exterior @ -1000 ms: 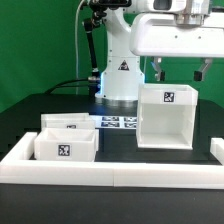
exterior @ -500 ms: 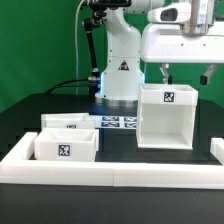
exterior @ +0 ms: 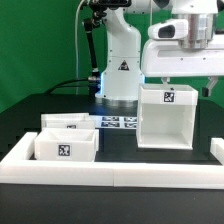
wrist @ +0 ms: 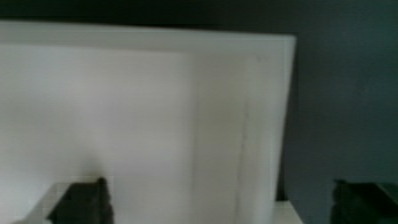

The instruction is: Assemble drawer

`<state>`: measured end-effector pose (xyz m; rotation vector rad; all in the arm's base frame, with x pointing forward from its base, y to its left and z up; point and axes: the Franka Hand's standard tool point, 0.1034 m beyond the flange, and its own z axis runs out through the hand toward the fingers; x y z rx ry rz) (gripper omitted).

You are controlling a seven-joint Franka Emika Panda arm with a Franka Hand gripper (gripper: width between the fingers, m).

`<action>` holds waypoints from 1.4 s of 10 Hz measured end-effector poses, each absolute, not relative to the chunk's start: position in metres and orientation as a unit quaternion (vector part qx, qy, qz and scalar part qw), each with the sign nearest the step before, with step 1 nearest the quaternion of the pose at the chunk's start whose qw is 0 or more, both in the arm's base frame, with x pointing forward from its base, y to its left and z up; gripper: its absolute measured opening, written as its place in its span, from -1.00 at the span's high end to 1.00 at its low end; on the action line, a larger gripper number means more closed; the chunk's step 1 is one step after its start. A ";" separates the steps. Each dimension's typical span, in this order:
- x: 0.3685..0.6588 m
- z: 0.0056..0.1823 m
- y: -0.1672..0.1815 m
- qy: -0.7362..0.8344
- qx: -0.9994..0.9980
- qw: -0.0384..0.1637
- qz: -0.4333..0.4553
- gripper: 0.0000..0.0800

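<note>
The tall white casing (exterior: 167, 118) of the drawer stands on the black table at the exterior view's right, open side to the front, tag on its upper front. Two small white trays, one in front (exterior: 65, 146) and one behind it (exterior: 70, 123), sit at the exterior view's left. My gripper (exterior: 190, 82) hangs just above the casing's top, open and empty, its fingers (exterior: 166, 78) spread wide. In the wrist view the casing (wrist: 143, 120) fills most of the picture, with my gripper (wrist: 222, 205) over its edge and dark fingertips (wrist: 80, 200) on either side.
The marker board (exterior: 118, 123) lies flat between the trays and the casing. A long low white wall (exterior: 110, 172) edges the table's front, with a white block (exterior: 217, 148) at the exterior view's right. The robot base (exterior: 118, 75) stands behind.
My gripper has moved toward the exterior view's right above the casing, staying open. The casing and trays have not moved.
</note>
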<state>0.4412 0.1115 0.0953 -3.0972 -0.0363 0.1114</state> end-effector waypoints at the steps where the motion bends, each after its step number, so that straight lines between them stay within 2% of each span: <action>1: 0.441 0.095 0.113 -0.014 -0.999 0.021 0.036 -0.32; 4: 0.441 0.095 0.113 -0.013 -0.999 0.022 0.036 0.73; 5: 0.441 0.095 0.113 -0.013 -0.999 0.022 0.036 0.73; 6: 0.442 0.095 0.113 -0.013 -0.999 0.022 0.035 0.91; 12: 0.443 0.095 0.111 -0.021 -0.999 0.022 0.035 0.91; 14: 0.460 0.095 0.104 -0.020 -0.999 0.024 0.028 0.91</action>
